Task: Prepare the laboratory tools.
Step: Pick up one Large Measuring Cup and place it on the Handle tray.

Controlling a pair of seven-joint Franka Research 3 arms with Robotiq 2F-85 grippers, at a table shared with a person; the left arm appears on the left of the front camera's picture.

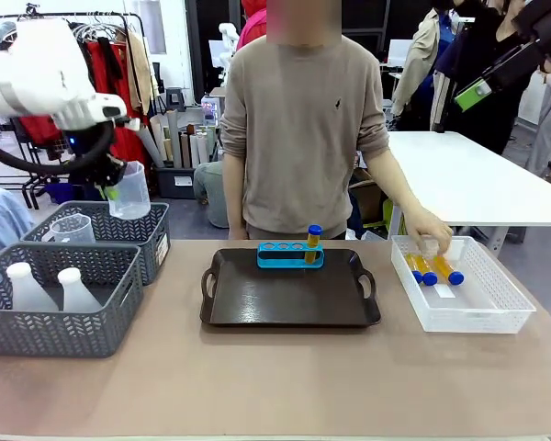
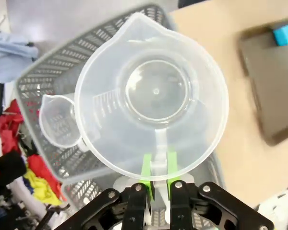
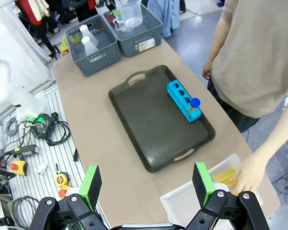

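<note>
The left gripper (image 2: 158,165) was pinched on the handle of the clear measuring beaker (image 2: 153,96), its green pads (image 2: 146,167) pressed to either side. The beaker hung just beyond the fingers, raised above the far grey basket (image 1: 151,234) at the table's left. It stood upright with its mouth up and its spout on the side away from the fingers. The left arm reached in high from the left.

The right gripper (image 3: 146,178) was spread wide, high over the table's near right.

One tube (image 1: 313,241) stood upright in the right-end hole of the blue rack (image 1: 290,254) on the tray (image 1: 289,294). The person's hand (image 1: 429,230) rested on other tubes (image 1: 436,268) lying in the white basket (image 1: 464,303), far right.
</note>
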